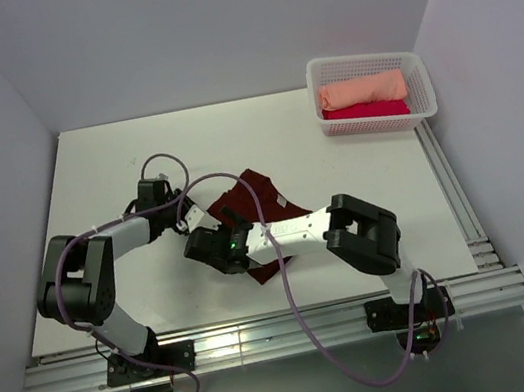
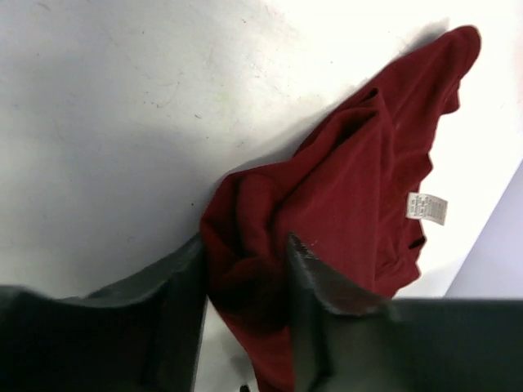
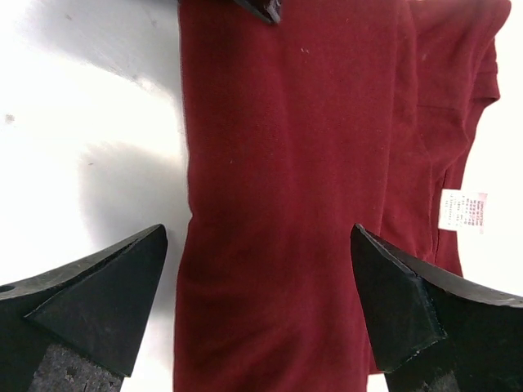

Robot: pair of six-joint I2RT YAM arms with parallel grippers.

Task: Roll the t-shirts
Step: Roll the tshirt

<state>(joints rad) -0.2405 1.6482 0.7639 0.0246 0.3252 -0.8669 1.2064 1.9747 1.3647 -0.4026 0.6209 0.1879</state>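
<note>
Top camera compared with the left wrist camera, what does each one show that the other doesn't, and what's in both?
Only the top camera: the basket at the far right, holding a peach shirt and a pink shirt, plus the right arm. Only the left wrist: cloth bunched between the fingers of the left gripper. Both: the maroon shirt, its pale label and the white table.

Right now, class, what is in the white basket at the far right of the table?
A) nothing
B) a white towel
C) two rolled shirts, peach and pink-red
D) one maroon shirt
C: the basket holds a peach roll beside a pink-red roll; the maroon shirt lies outside it.
</note>
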